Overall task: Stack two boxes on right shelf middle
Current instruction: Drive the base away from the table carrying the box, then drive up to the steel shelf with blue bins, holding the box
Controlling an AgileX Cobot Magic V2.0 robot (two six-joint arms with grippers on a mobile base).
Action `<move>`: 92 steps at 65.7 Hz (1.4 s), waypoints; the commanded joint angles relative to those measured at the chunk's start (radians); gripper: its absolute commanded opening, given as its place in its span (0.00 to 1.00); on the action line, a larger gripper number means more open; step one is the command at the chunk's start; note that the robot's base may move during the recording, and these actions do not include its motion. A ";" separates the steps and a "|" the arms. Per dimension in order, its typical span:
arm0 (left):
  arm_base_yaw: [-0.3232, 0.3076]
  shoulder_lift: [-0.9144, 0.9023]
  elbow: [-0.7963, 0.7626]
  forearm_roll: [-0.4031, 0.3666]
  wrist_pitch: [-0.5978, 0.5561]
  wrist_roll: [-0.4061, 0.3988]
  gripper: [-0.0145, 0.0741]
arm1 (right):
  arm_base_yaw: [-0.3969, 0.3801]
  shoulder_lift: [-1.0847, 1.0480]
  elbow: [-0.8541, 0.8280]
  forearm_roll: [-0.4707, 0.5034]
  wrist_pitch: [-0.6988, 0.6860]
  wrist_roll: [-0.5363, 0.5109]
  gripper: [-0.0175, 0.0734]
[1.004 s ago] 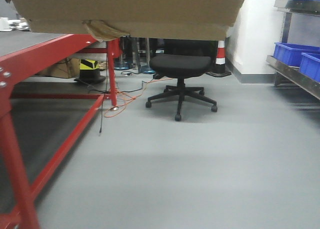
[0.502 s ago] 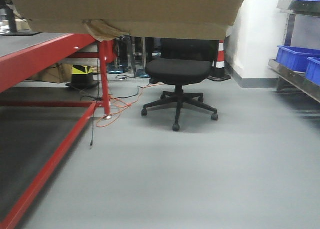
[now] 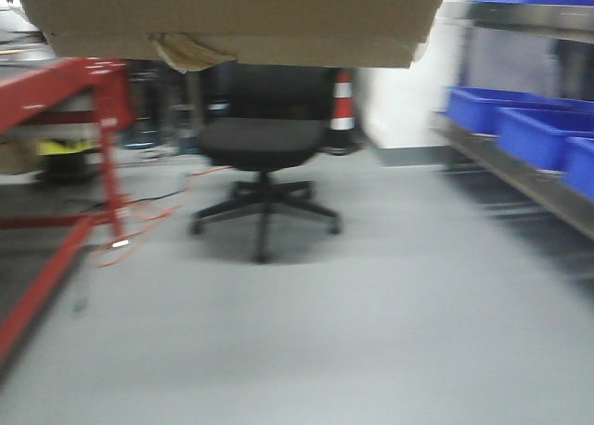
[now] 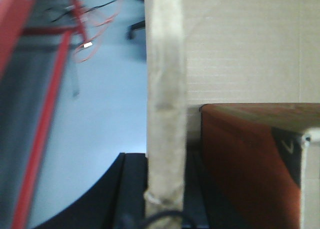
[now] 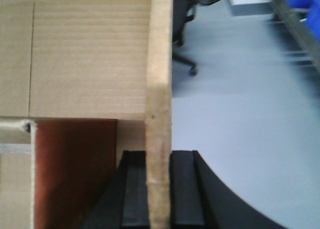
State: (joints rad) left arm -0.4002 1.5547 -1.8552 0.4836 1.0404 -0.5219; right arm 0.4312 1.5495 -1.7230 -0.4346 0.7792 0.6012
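Right tool [image 5: 159,164] clamps box [image 5: 85,59]; grey floor [image 3: 371,332], office chair [image 3: 264,147], blue bins [image 3: 520,119].

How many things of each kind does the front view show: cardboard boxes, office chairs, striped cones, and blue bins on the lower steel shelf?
brown corrugated cardboard box: 1
black swivel office chair: 1
red-and-white striped traffic cone: 1
blue plastic bins on the lower steel shelf: 3
Total: 6

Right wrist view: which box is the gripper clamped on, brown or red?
The plain brown box: its wall edge stands between the right gripper fingers. The red carton lies outside the jaws.
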 commanded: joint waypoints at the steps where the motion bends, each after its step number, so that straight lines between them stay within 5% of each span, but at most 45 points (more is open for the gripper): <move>1: -0.002 -0.012 -0.017 -0.014 -0.062 -0.002 0.04 | 0.000 -0.015 -0.012 -0.011 -0.130 0.002 0.02; 35: -0.002 -0.012 -0.017 -0.005 -0.062 -0.002 0.04 | 0.000 -0.015 -0.012 -0.011 -0.400 0.002 0.02; 92: -0.002 -0.012 -0.017 -0.005 -0.062 -0.002 0.04 | 0.000 -0.015 -0.012 -0.011 -0.421 0.002 0.02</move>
State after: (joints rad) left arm -0.3961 1.5547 -1.8630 0.5191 1.0325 -0.5261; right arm 0.4212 1.5495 -1.7230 -0.4734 0.5151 0.5917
